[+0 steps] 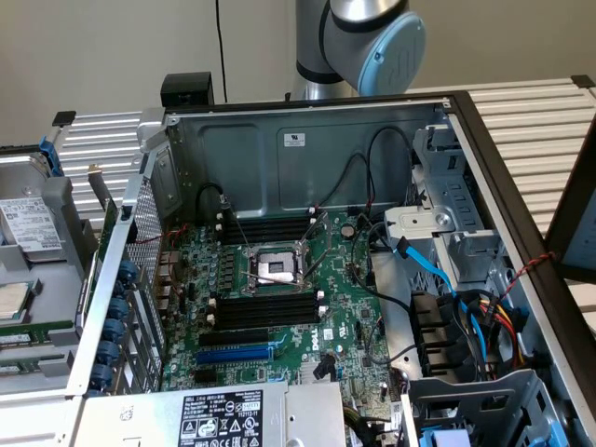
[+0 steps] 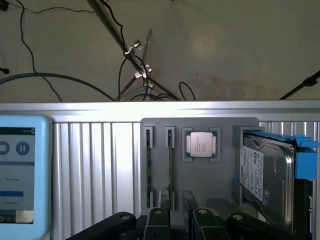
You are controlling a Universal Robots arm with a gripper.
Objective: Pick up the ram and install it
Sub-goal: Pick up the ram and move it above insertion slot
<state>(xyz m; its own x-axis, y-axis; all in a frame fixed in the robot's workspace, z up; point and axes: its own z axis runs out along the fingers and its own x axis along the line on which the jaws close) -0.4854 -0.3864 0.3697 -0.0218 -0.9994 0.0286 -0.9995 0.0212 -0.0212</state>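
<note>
The ram (image 2: 170, 167) is standing on edge in a slot of the grey tray (image 2: 225, 130), toward the tray's end away from the hard drive (image 2: 262, 175), with the CPU (image 2: 201, 145) sitting just beside it. The fingers (image 2: 200, 222) are hanging apart, gripping nothing, hovering near the tray's edge. The tray's sitting on the table (image 2: 100, 165) beside the open PC case (image 1: 279, 168).

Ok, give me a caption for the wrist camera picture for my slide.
Open claw facing a gray rack holding two memory sticks, a processor chip and a hard drive.
</note>
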